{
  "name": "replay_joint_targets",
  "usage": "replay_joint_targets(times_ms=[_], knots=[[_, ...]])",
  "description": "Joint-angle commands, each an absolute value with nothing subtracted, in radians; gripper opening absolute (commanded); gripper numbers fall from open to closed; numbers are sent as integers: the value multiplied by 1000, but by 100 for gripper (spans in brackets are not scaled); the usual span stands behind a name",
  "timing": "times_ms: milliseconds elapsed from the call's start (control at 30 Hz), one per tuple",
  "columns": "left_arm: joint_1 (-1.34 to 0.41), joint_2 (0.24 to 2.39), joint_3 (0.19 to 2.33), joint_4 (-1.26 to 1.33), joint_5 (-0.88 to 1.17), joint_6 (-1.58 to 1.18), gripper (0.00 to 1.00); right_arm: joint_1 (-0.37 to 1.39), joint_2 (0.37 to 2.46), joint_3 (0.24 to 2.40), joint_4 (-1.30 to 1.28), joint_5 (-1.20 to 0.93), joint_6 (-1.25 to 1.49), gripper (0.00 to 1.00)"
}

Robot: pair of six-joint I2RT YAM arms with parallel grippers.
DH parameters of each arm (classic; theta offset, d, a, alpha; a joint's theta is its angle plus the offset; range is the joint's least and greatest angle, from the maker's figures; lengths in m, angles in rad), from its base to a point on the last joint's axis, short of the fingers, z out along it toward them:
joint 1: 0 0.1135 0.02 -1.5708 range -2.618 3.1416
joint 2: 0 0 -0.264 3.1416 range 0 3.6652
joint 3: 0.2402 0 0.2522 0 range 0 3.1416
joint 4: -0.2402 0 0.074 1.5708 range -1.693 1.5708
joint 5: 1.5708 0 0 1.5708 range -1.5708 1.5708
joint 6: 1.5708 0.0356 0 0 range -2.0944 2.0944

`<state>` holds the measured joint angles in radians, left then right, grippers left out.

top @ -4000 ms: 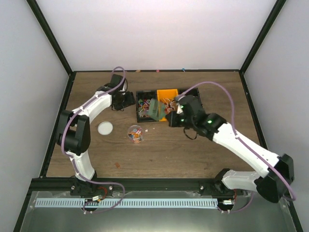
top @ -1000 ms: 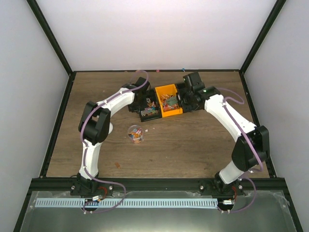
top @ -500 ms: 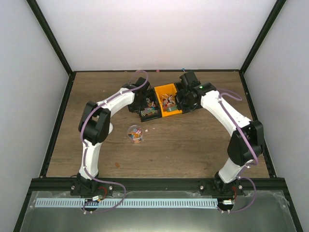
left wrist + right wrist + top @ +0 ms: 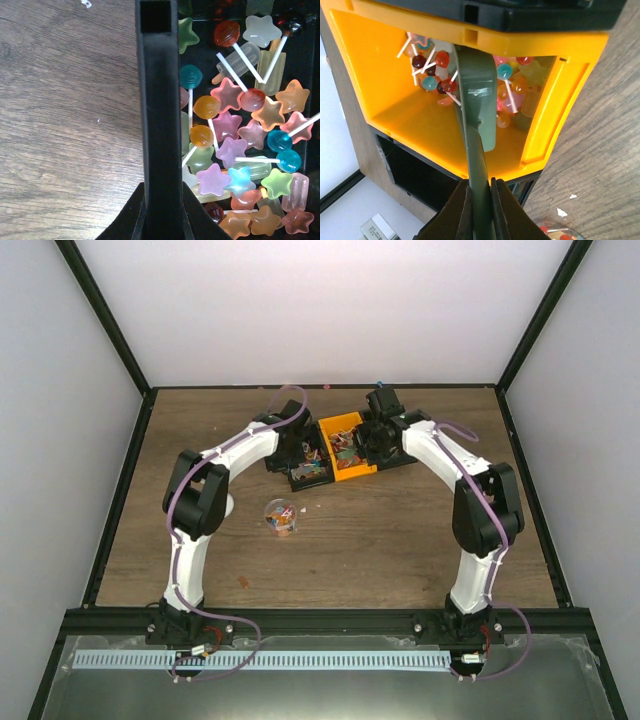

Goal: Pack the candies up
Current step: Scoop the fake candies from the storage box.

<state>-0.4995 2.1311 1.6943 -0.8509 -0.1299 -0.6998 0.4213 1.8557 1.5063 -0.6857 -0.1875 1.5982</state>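
The candies are star-shaped sweets and small lollipops in mixed colours. They fill a black tray compartment and an orange bin at mid table. My left gripper is shut on the black tray's upright side wall, with the sweets just to its right. My right gripper is shut on the handle of the green scoop. The scoop's blade reaches into the orange bin among more candies. In the top view, both grippers meet at the bins.
A small clear round jar holding a few sweets stands on the wood in front of the tray. A white lid peeks out behind the left arm. Stray bits lie at the back edge and near the front.
The right arm has moved toward the back of the table and turned its wrist, carrying the scoop further over the orange bin. The left gripper has come down and shut on the tray wall.
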Motion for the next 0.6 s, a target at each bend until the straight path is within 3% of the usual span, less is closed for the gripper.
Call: replay_joint_targets(times_ms=[0, 333, 567], knots=[[-500, 2151, 1691, -852, -146, -702, 4, 417, 1902, 1515, -755, -214, 1566, 1], [-500, 2148, 1684, -853, -160, -710, 4, 448, 1722, 1394, -785, -216, 1595, 1], [-500, 2145, 1688, -858, -159, -703, 4, 397, 1875, 1424, -724, -278, 1547, 1]])
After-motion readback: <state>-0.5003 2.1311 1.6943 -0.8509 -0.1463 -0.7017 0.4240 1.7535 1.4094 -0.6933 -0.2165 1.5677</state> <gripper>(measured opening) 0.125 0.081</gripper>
